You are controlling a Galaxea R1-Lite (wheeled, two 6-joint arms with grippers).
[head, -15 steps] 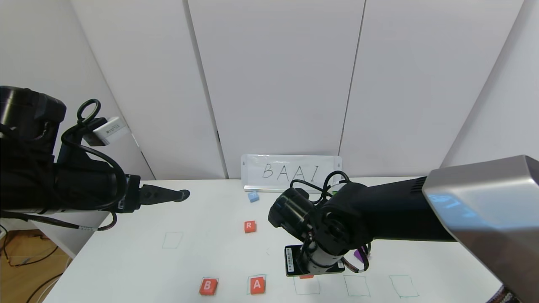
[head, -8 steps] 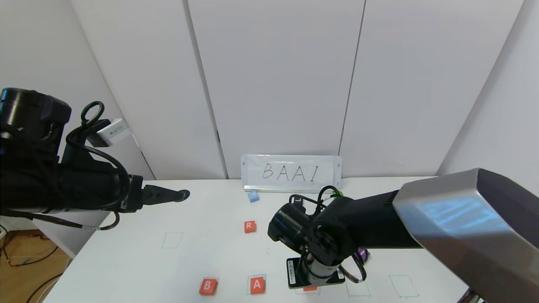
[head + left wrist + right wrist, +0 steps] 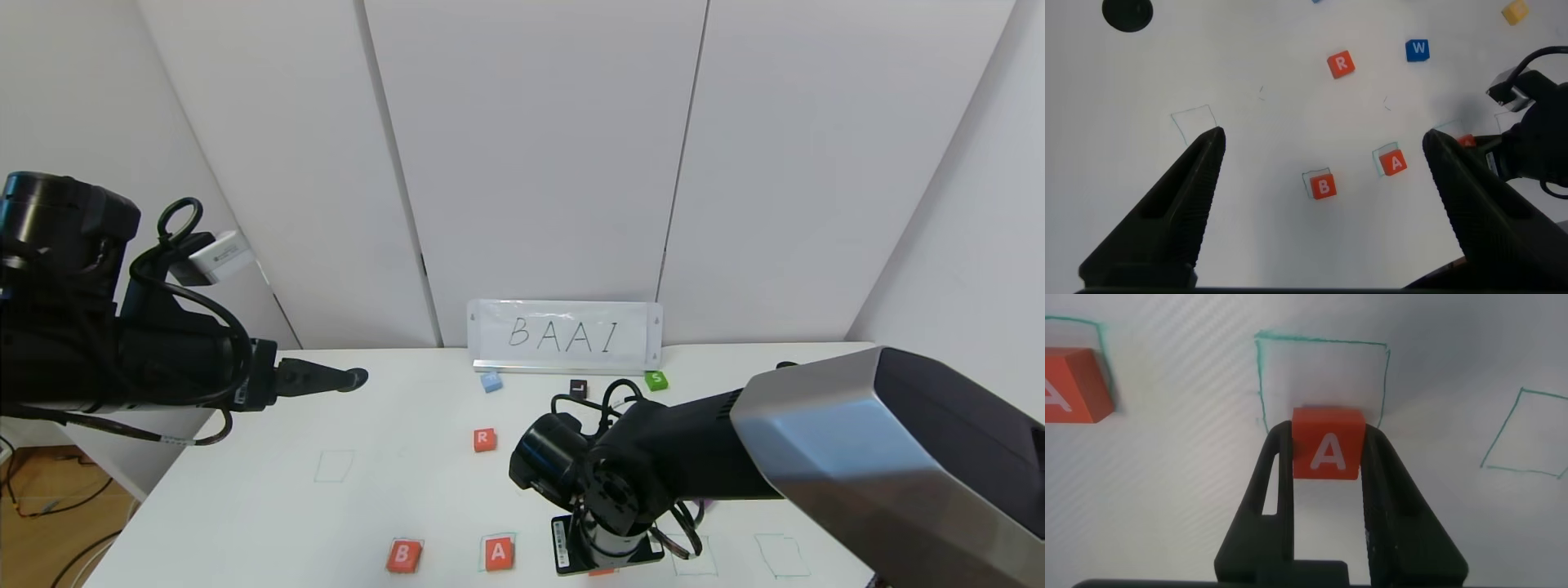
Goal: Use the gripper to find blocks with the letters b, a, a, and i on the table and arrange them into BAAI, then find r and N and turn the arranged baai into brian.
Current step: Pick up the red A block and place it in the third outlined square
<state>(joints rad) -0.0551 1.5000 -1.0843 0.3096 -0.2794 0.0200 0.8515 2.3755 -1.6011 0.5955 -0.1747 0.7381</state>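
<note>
Since a second ago, the right arm has been drawn back toward the near edge of the tabletop (image 3: 245, 506) and lowered, so that a dark block (image 3: 579, 388) and a green block (image 3: 655, 380) near the BAAI sign (image 3: 565, 335) have been uncovered; the purple block seen then beside the wrist is now almost wholly hidden behind the arm. The left arm is held as before, raised at the left, well clear of the work, and the left tool (image 3: 1323, 204) is seen spread wide open.

The right tool (image 3: 1327, 469) is closed on the second A block (image 3: 1327, 443), gripped by its two side faces, letter up. In the wrist view it is held at the near edge of the third green square (image 3: 1323, 376), whose interior lies mostly beyond it. Whether the block is touching the surface cannot be told.

For the step to be done well, the block should be carried a little further forward until it is centred in that outline, kept square to the drawn lines, set flat, and only then released with a straight lift so it is not dragged. The first A block (image 3: 499, 553) and the B block (image 3: 403, 555) should be left undisturbed. The R block (image 3: 484, 439) lies further back, untouched.
</note>
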